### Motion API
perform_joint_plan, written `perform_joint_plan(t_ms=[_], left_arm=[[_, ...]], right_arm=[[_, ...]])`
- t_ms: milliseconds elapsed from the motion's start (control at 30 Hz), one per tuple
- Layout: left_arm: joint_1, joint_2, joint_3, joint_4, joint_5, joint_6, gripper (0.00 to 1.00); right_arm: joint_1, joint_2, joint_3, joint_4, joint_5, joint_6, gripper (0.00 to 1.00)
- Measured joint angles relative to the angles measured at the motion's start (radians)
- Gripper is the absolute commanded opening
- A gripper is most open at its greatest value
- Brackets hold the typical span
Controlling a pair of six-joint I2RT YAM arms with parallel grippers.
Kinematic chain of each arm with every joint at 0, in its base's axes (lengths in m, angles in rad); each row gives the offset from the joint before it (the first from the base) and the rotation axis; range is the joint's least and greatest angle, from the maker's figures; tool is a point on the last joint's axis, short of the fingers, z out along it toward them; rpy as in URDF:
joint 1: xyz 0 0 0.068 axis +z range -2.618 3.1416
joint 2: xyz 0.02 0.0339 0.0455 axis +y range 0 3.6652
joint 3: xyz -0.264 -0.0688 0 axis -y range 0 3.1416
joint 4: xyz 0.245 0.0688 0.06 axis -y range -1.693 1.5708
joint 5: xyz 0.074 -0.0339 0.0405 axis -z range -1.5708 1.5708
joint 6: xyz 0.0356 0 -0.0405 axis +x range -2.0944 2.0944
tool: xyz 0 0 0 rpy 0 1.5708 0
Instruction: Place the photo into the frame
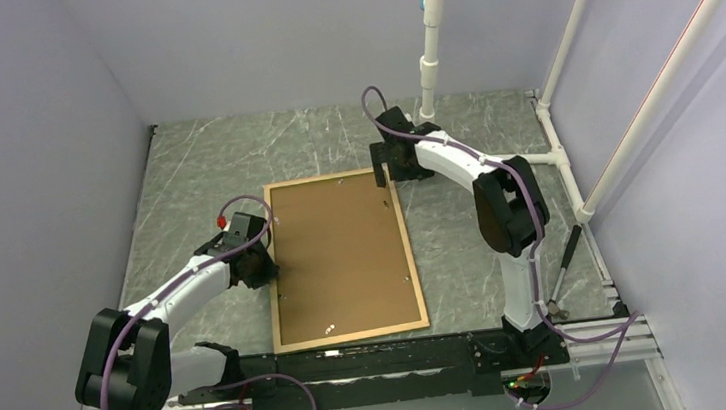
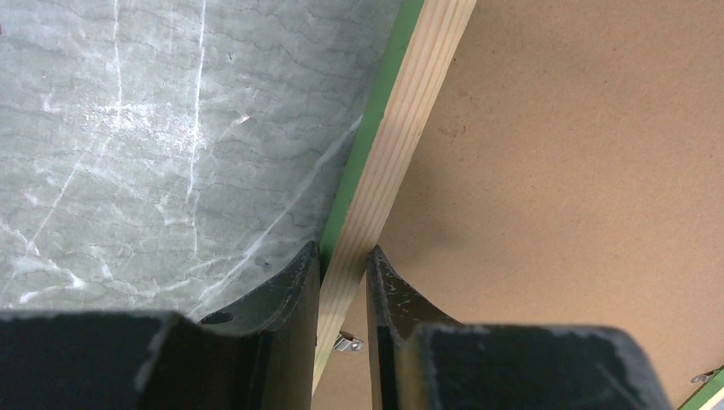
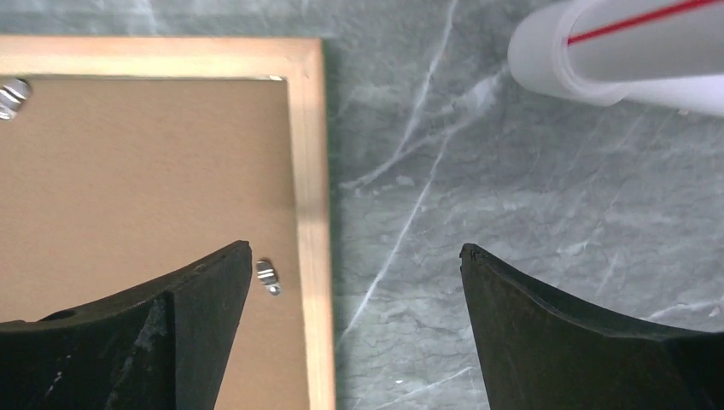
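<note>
The thin, light wood-grained frame point(image 1: 413, 260) lies flat on the grey marbled tabletop point(image 1: 195, 171), filled by a matte brown backing board point(image 1: 342, 257). Whether the photo lies beneath cannot be told. The left hand point(image 2: 342, 253) pinches the frame's left rail, whose edge is green. The right hand point(image 3: 356, 248) gapes wide, holding nothing, over the far right corner.

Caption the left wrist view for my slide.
Left fingers clamp the frame by its wooden rail; brown backing board sits inside.
</note>
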Motion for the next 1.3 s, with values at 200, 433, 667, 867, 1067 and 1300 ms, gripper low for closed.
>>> perform_joint_plan(t_ms=[200, 433, 667, 867, 1067, 1300], left_arm=[[0.000, 0.003, 0.001, 0.000, 0.003, 0.004, 0.12], [0.005, 0.019, 0.005, -0.001, 0.014, 0.013, 0.11], [0.005, 0.025, 0.011, -0.006, 0.018, 0.019, 0.10], [0.006, 0.029, 0.014, -0.007, 0.021, 0.024, 0.10], [0.007, 0.029, 0.014, -0.007, 0.022, 0.026, 0.09], [0.007, 0.029, 0.014, -0.007, 0.023, 0.026, 0.09]], right_arm=[[-0.010, -0.007, -0.143, 0.048, -0.067, 0.009, 0.91], [-0.016, -0.011, -0.160, 0.092, -0.100, 0.013, 0.90], [-0.017, -0.013, -0.164, 0.103, -0.119, 0.022, 0.92], [-0.016, -0.065, -0.222, 0.127, -0.129, 0.034, 0.92], [-0.008, -0.079, -0.234, 0.128, -0.161, 0.032, 0.93], [-0.006, -0.079, -0.272, 0.132, -0.175, 0.022, 0.87]])
